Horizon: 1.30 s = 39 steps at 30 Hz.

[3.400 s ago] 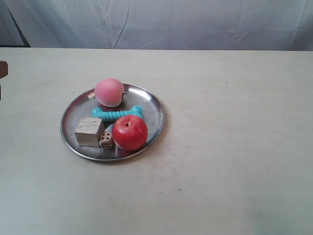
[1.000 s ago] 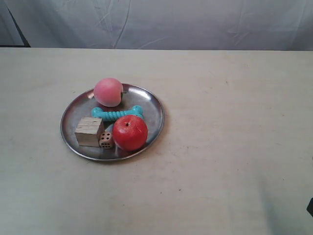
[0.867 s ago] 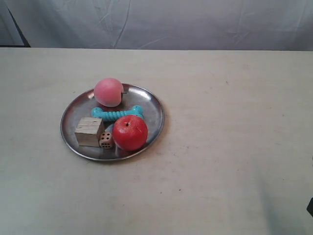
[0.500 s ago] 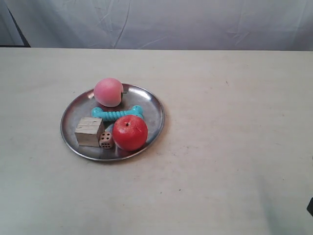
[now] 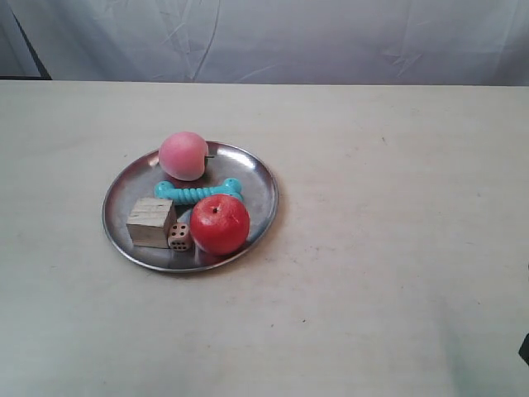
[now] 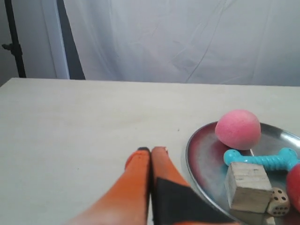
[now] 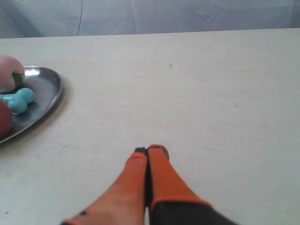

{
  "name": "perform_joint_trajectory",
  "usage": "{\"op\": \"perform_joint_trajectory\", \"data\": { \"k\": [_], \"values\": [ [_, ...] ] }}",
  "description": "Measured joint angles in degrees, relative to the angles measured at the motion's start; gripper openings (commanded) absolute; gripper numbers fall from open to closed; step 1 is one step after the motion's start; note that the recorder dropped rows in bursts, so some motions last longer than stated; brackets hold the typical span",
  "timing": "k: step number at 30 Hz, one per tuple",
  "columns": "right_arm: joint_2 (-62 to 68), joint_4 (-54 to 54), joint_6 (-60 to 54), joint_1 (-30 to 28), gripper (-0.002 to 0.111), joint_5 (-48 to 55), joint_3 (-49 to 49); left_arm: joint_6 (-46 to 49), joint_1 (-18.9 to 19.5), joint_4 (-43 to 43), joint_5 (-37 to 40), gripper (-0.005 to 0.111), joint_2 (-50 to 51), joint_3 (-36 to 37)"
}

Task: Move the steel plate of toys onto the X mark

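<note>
The round steel plate lies left of centre on the pale table. It holds a pink toy peach, a teal bone, a wooden cube, a die and a red apple. My left gripper is shut and empty, well above the table and left of the plate, not touching it. The peach, bone and cube show there. My right gripper is shut and empty over bare table, well apart from the plate. I cannot make out the X mark.
A white cloth backdrop hangs behind the table's far edge. A dark sliver of the arm at the exterior view's right shows at the lower right border. A dark stand is beyond the table in the left wrist view.
A brown part at the exterior view's left edge has gone, and a dark sliver has appeared at the lower right edge. Over the last second nothing has moved.
</note>
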Motion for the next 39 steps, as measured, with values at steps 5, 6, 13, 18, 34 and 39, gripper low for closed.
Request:
{"op": "perform_joint_trajectory", "data": {
  "k": [5,6,13,18,34,39],
  "values": [
    [0.0,0.0,0.0,0.0,-0.001,0.0,0.0,0.9,0.0,-0.4,-6.4,0.000,-0.1,3.1],
    [0.0,0.0,0.0,0.0,-0.001,0.0,0.0,1.0,0.0,-0.4,-6.8,0.000,-0.1,3.6],
    [0.0,0.0,0.0,0.0,-0.001,0.0,0.0,1.1,0.0,-1.4,-8.0,0.000,-0.1,7.9],
    [0.0,0.0,0.0,0.0,-0.001,0.0,0.0,1.1,0.0,-1.7,-8.0,0.000,-0.1,8.8],
    [0.0,0.0,0.0,0.0,-0.001,0.0,0.0,1.1,0.0,-1.7,-6.9,0.000,-2.3,8.9],
    [0.0,0.0,0.0,0.0,-0.001,0.0,0.0,1.1,0.0,-1.7,-6.9,0.000,-3.8,8.9]
  ]
}}
